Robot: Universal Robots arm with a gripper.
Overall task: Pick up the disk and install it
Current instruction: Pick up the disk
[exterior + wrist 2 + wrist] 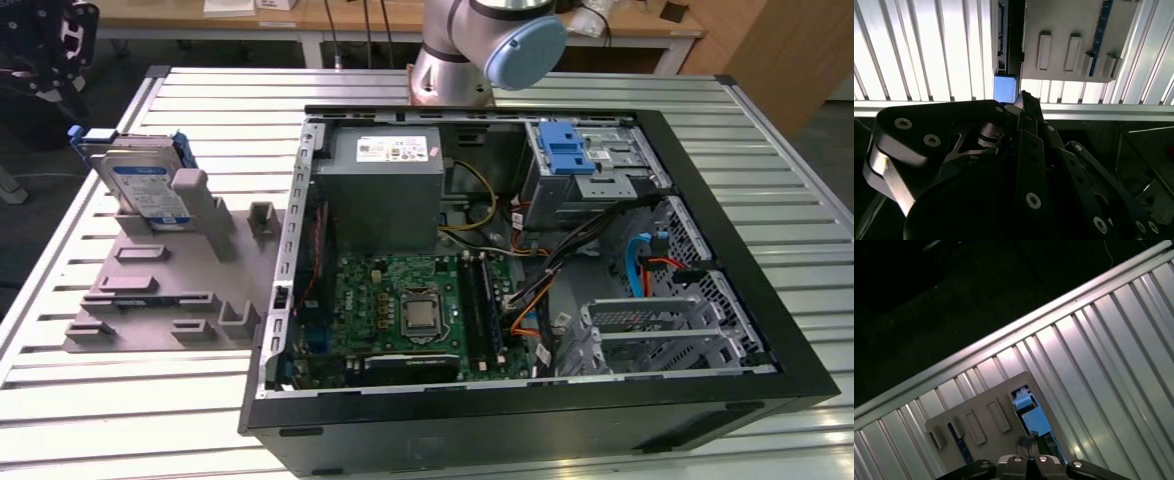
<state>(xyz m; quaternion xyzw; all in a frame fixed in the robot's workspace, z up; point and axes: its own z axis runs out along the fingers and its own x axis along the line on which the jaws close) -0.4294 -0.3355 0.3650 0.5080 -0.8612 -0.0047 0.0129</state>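
Ribbed aluminium table (120, 420) carries all your work, and some desks stand behind it. You find the disk (140, 182) standing on its edge in a grey holder (160, 290), at the exterior view's left, near the open computer case (467, 435). I think it is kept upright like this so that its blue rails are free on top and can be taken from above. The case lies on its side with the cover off, probably so that the drive cage (587, 165) at its far corner can be reached from above too.

Your gripper (1023, 100) hangs over the table's edge near the holder, above the disk and apart from it, and the disk is not in it. It is clenched, with nothing in it.

Room around the disk is good on the side away from the case. On the other side the case wall is close, and inside the case the cables (587, 235) run just beside the cage.
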